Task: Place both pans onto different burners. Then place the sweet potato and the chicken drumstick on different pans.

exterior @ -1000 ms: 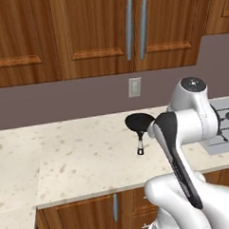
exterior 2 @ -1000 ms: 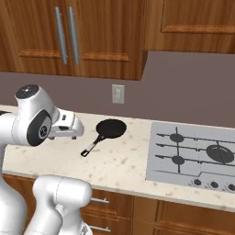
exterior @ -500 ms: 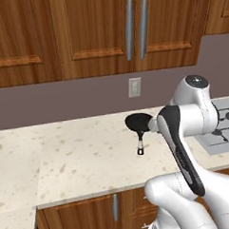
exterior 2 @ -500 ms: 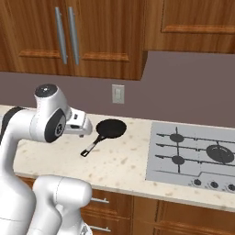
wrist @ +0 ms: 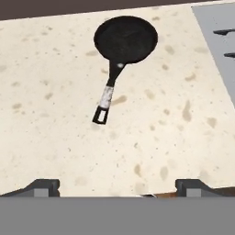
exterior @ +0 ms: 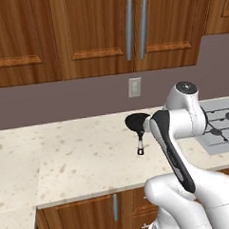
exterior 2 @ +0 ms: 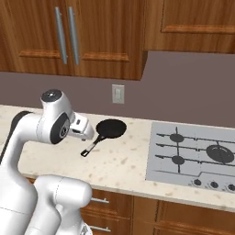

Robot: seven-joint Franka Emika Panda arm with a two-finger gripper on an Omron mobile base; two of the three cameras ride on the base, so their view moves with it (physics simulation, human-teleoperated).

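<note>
A small round black frying pan [wrist: 125, 38] lies flat on the speckled beige stone counter [wrist: 55, 133] in the upper middle of the hand view, handle trailing toward the lower left, while the two-finger gripper [wrist: 117, 187] hangs spread wide and empty at the bottom, seemingly lining up to grasp it for the grey steel cooktop [exterior 2: 194, 153] at right.

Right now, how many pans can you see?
1. One pan lies on the counter left of the cooktop. Others may be out of frame.
</note>
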